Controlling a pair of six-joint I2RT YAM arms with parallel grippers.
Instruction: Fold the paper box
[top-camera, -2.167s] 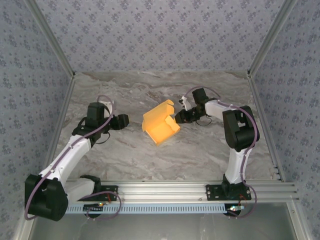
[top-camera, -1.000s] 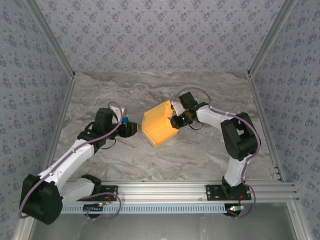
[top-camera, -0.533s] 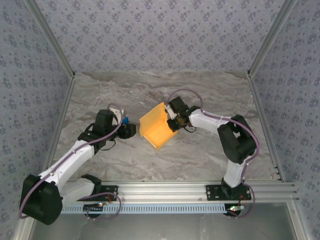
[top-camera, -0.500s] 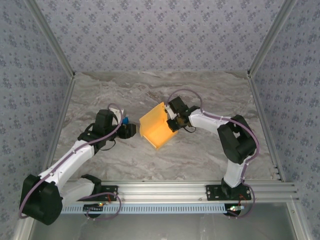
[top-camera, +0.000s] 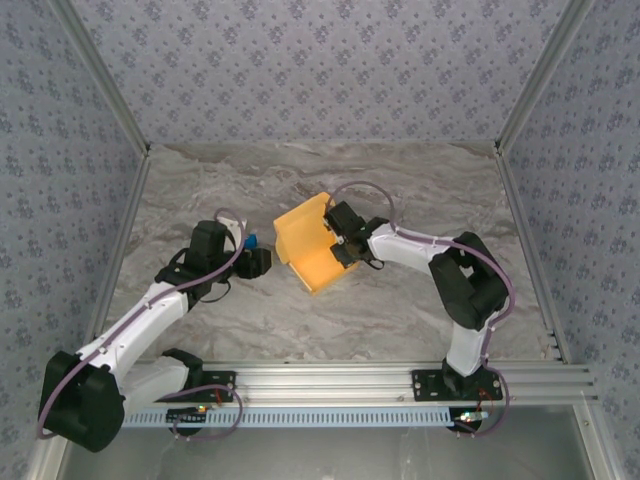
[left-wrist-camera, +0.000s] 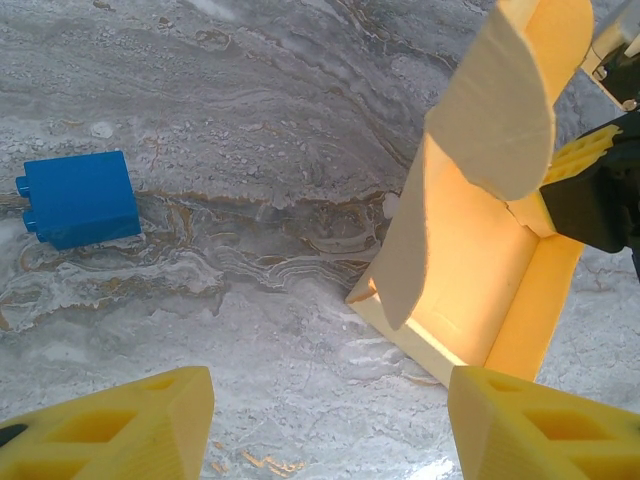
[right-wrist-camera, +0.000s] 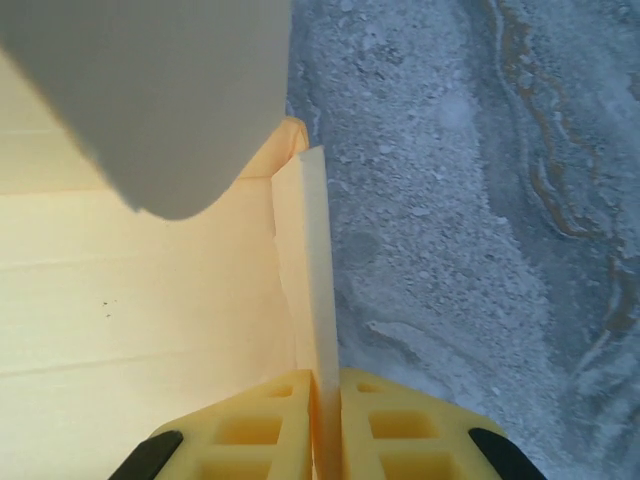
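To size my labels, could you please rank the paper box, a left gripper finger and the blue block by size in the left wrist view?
1. paper box
2. left gripper finger, though cropped and nearest the lens, so unsure
3. blue block

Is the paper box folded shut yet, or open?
Open, partly folded. The paper box has side walls raised, but its rounded lid flap stands up, leaving the inside exposed.

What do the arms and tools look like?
Left arm and right arm: white links, black joints, a lilac cable looping along each. Left tool and right tool: black bodies, yellow fingers with lattice cut-outs.
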